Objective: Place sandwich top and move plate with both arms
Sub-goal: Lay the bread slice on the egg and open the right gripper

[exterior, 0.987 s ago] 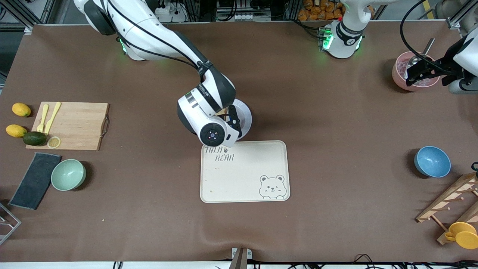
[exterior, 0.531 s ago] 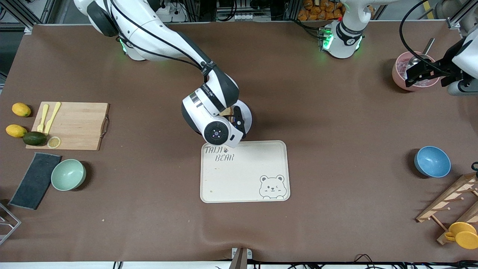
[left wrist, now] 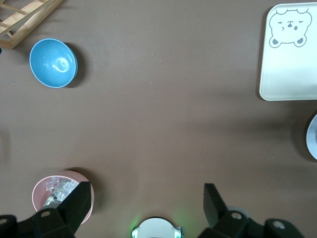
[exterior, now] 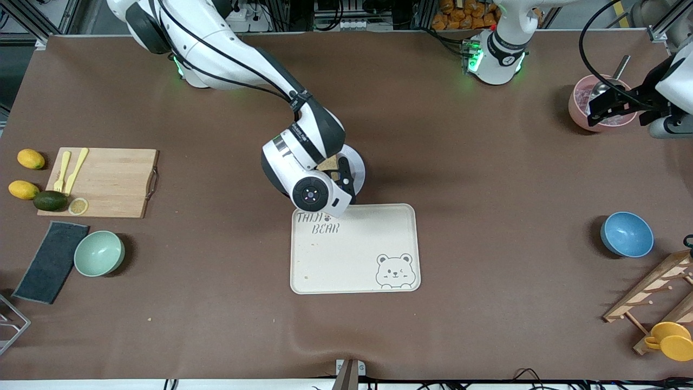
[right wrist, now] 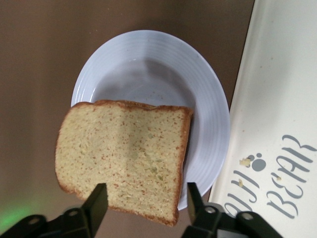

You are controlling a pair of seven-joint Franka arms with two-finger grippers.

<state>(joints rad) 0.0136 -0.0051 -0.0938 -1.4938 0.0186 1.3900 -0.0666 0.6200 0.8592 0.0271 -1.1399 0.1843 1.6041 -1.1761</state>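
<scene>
The sandwich top [right wrist: 124, 153], a plain brown-crusted bread slice, lies tilted on the pale plate [right wrist: 148, 59], with one end hanging past the rim. My right gripper [right wrist: 144, 201] hovers just above that end, open, its fingers standing apart on either side of the slice. In the front view the right arm's wrist covers most of the plate [exterior: 357, 165], and only a corner of the bread [exterior: 327, 164] shows beside the right gripper [exterior: 340, 176]. My left gripper [exterior: 601, 111] waits open and empty over the pink bowl [exterior: 582, 105] at the left arm's end.
The cream bear tray [exterior: 354, 249] lies just nearer the camera than the plate. A blue bowl [exterior: 627, 234] and wooden rack [exterior: 649, 295] are at the left arm's end. A cutting board [exterior: 103, 181], fruit, a green bowl [exterior: 99, 253] and a dark cloth are at the right arm's end.
The right gripper's fingers have opened from shut, letting go of the bread slice over the plate. The left arm has stayed where it was.
</scene>
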